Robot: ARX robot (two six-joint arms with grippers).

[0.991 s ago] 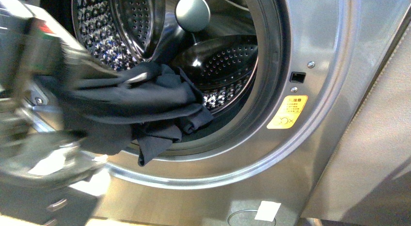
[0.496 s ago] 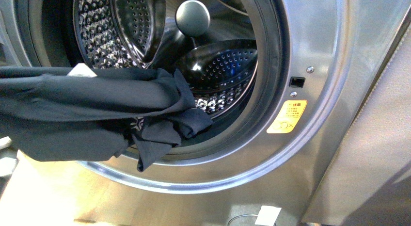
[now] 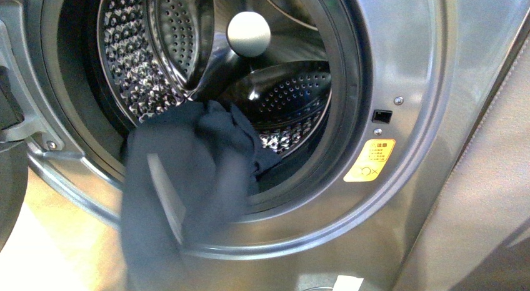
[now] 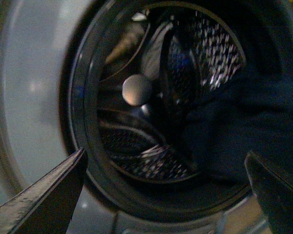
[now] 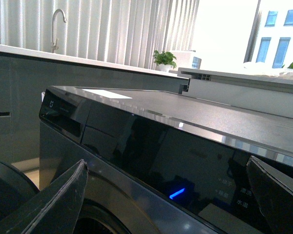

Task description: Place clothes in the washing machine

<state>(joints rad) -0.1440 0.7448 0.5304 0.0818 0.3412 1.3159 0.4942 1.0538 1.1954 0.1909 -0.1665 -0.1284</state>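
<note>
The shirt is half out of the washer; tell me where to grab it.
Grab the clothes at the bunched part hanging over the door rim of the washing machine. Come from the front, slightly left, since that fold droops outside, clear of the drum.

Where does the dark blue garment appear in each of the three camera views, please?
Front view: the clothes hang over the lower left rim of the porthole, partly inside the drum.
Left wrist view: the clothes show as a dark mass at the drum mouth, near one open claw finger.
Right wrist view: not in it; only the washing machine top and panel show.
Shared landmark: the round knob inside the drum.
</note>
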